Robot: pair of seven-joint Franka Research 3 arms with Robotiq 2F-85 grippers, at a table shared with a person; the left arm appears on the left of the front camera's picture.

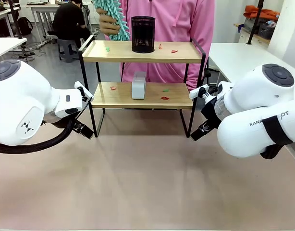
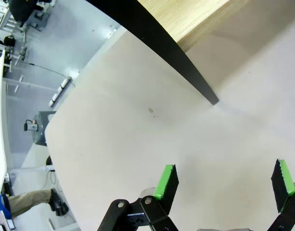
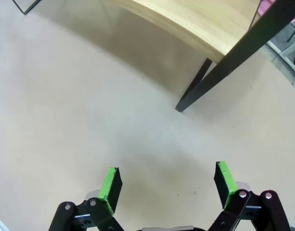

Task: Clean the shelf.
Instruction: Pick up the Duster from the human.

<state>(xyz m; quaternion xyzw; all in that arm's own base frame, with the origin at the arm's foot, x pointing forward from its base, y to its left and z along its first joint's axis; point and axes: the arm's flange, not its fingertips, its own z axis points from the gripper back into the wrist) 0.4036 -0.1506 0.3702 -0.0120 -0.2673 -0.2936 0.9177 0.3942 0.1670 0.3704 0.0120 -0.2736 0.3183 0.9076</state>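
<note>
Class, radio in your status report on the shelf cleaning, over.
Left gripper, right gripper open, empty. Shelf littered with scraps, both boards. Mesh cup, white box in the way.

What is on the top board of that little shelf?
A black mesh cup stands on the shelf, a green scrap on its left, two red scraps on its right. What the cup holds is hidden.

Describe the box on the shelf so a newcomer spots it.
Find the two-tier wooden shelf in front of the person in pink. Mid lower board stands a small pale grey box. Everything else there is tiny red or green scraps.
</note>
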